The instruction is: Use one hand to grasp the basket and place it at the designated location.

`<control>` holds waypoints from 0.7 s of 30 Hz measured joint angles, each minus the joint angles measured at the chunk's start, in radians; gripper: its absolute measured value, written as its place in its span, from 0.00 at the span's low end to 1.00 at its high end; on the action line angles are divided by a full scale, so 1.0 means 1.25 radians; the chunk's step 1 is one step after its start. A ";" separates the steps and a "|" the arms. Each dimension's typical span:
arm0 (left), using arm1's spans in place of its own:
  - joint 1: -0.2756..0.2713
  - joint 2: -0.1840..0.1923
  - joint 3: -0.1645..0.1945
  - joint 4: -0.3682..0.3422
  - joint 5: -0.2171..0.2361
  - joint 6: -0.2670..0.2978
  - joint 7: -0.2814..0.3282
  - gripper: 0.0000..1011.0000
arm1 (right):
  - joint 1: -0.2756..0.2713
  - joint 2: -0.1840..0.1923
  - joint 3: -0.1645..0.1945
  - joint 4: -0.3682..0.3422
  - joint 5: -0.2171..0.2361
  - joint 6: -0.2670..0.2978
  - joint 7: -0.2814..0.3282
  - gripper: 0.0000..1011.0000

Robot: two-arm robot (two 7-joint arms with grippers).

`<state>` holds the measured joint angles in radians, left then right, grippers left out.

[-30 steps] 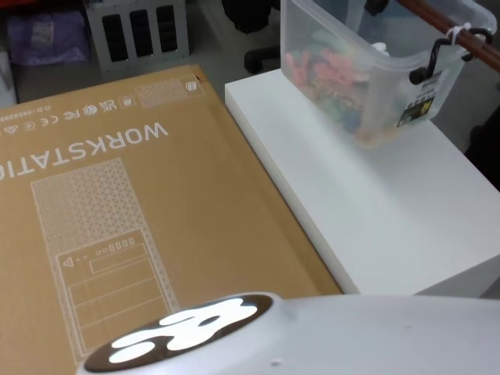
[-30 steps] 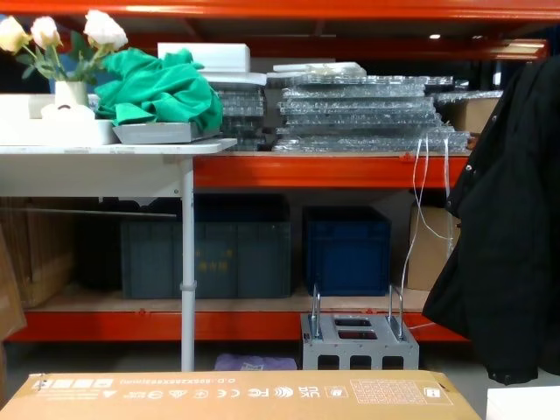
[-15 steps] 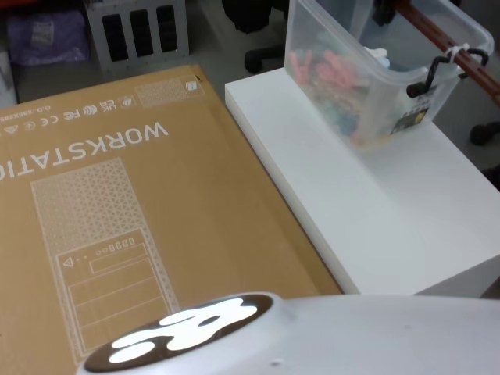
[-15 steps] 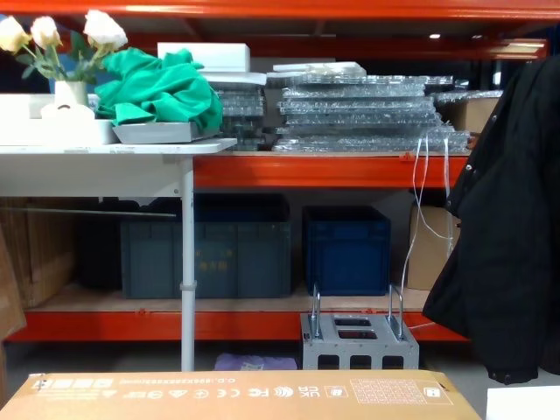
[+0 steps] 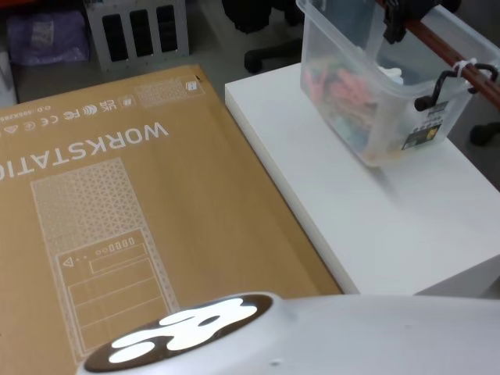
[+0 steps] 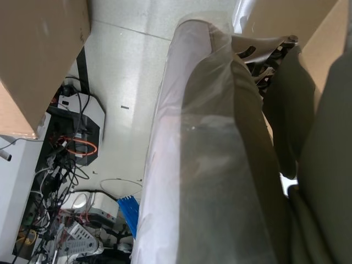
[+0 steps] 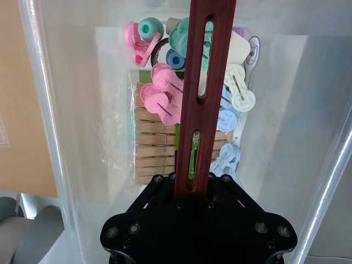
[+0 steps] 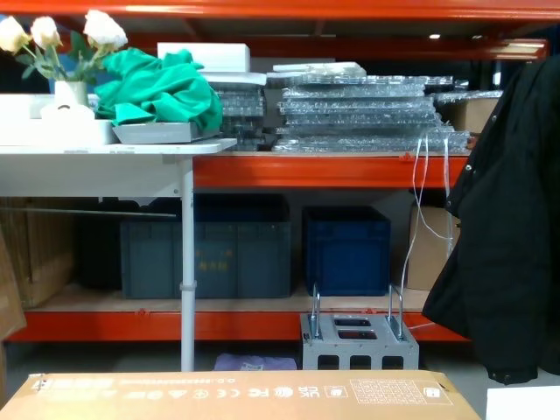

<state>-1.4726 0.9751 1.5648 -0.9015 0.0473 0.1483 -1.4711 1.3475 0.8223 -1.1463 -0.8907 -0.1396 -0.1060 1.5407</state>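
Observation:
The basket point(image 5: 367, 101), a clear plastic tub with coloured clips and wooden pegs inside, hangs tilted at the far right of the white table point(image 5: 375, 226), a thin shadow under its base. Its reddish-brown bar handle point(image 5: 437, 43) sits on black hooks with a white zip tie. My right gripper point(image 5: 394, 17) is shut on that handle from above. In the right wrist view the black gripper point(image 7: 192, 192) clamps the slotted handle point(image 7: 203, 82), with the pegs point(image 7: 157, 159) seen below through the tub. My left arm is parked low at my side, over the floor.
A large cardboard box point(image 5: 117, 203) printed WORKSTATION lies to the left of the table, its edge also in the chest view point(image 8: 236, 394). Behind stand orange shelves with dark blue crates point(image 8: 346, 249), a grey metal rack point(image 8: 359, 337) and a hanging black coat point(image 8: 507, 236).
The basket has moved to the right over the table, carried by my right gripper, and the gripper now shows at the top of the head view.

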 joint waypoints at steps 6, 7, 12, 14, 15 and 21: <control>0.000 0.000 0.000 0.000 0.000 0.000 0.000 0.00 | -0.011 0.003 0.009 -0.003 0.001 0.009 0.001 0.10; 0.000 0.000 0.000 0.000 0.000 0.000 0.000 0.00 | -0.012 0.003 0.010 -0.004 0.001 0.010 0.001 0.10; 0.000 0.000 0.000 0.000 0.000 0.000 0.000 0.00 | -0.020 0.003 0.014 -0.008 0.003 0.012 0.001 0.10; 0.000 0.000 0.000 0.000 0.000 0.000 0.000 0.00 | -0.023 0.003 0.015 -0.009 0.003 0.010 0.001 0.10; 0.000 0.000 0.000 0.000 0.000 0.000 0.000 0.00 | -0.026 0.001 0.015 -0.010 0.003 0.007 0.001 0.10; 0.000 0.000 0.000 0.000 0.000 0.000 0.000 0.00 | -0.036 -0.003 0.012 -0.012 0.002 0.002 0.002 0.10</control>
<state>-1.4725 0.9751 1.5648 -0.9016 0.0473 0.1483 -1.4712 1.3027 0.8191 -1.1307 -0.9055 -0.1374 -0.1040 1.5431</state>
